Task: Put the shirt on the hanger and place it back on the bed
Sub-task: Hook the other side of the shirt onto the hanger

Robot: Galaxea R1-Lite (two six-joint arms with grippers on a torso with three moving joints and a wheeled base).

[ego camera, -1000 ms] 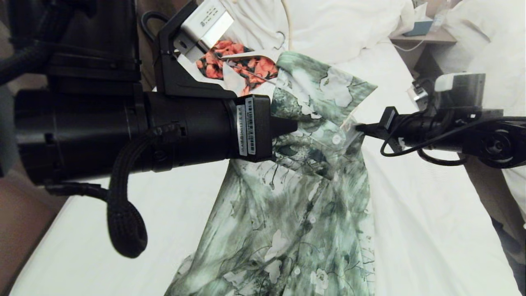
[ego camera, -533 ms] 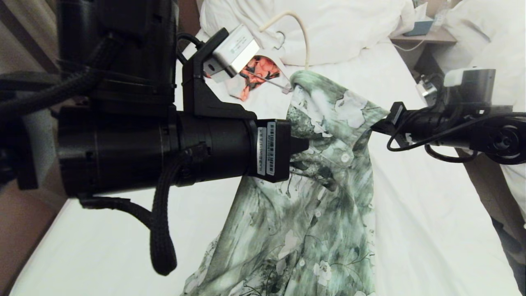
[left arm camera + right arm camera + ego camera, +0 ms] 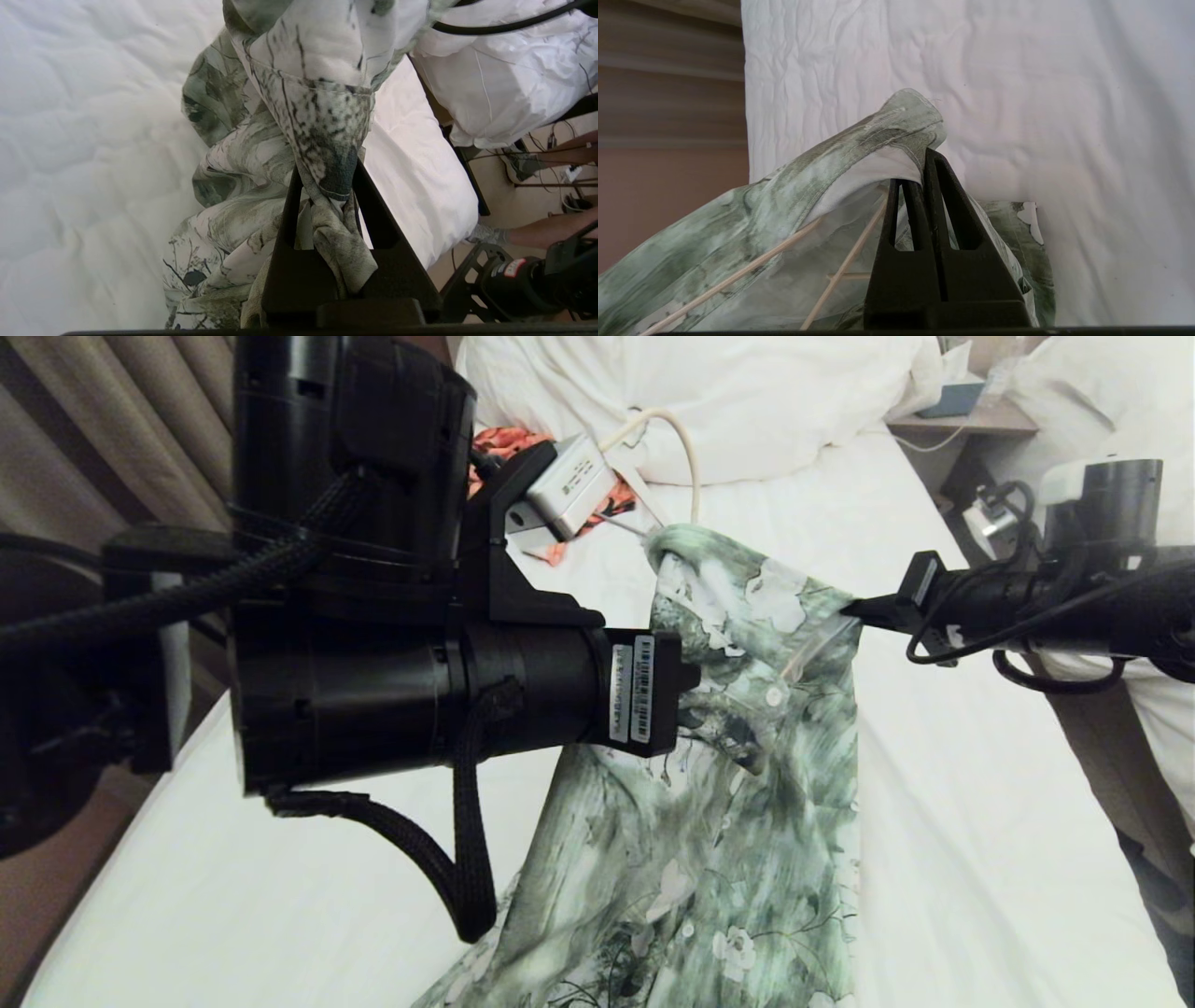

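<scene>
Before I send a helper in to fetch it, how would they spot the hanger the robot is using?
On the white bed, find the green flowered shirt held up between two black arms. The cream hanger has its thin curved hook sticking out of the collar, unlike the orange garment behind.

Head looks down; wrists close; all share shirt (image 3: 709, 821).

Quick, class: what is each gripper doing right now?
Left gripper: shut on the shirt.
Right gripper: shut on the shirt.
</scene>
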